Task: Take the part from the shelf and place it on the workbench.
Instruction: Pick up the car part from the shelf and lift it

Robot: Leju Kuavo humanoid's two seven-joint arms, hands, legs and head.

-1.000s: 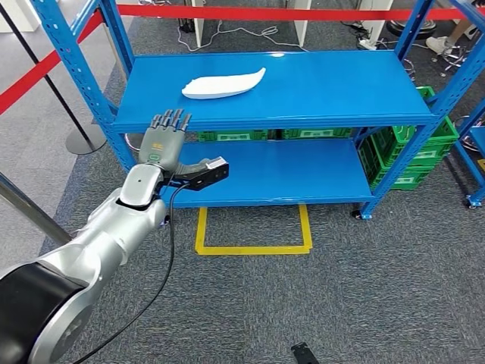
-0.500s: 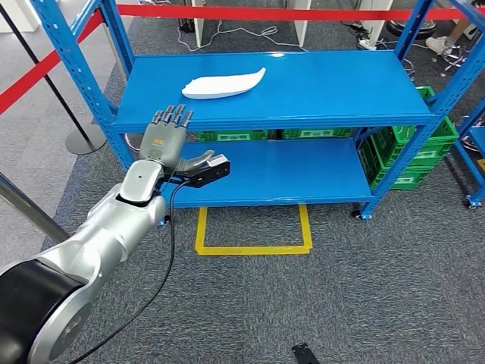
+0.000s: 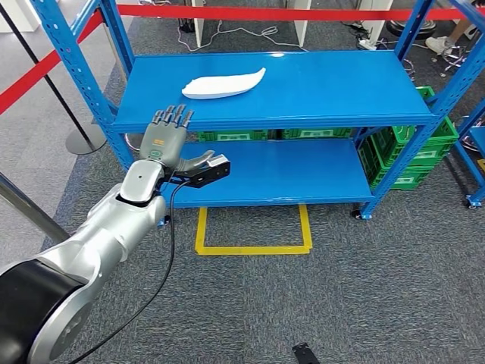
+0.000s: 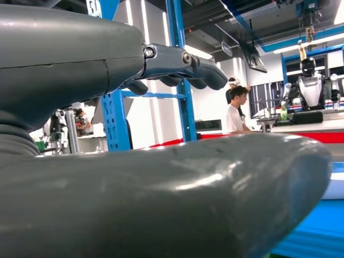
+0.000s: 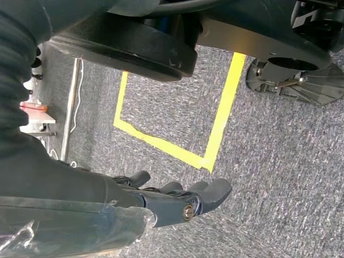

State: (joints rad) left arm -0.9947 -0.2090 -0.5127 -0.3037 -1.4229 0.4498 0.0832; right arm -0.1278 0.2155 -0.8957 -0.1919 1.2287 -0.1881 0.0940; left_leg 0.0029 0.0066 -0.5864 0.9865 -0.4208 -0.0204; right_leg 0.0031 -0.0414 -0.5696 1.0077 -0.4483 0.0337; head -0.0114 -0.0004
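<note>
Green crates (image 3: 409, 155) behind blue shelf (image 3: 320, 106); red barrier tape (image 3: 274, 13) beyond

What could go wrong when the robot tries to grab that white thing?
The left hand is open in front of the shelf's front edge, so it might bump that edge reaching in. The white part looks long, thin and smooth; it may slide away or tip out of a grip near one end.

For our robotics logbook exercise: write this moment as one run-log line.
phase: reach | left hand: open, raised before shelf edge, apart from white part | part: on top shelf | right hand: hanging above floor, holding nothing
</note>
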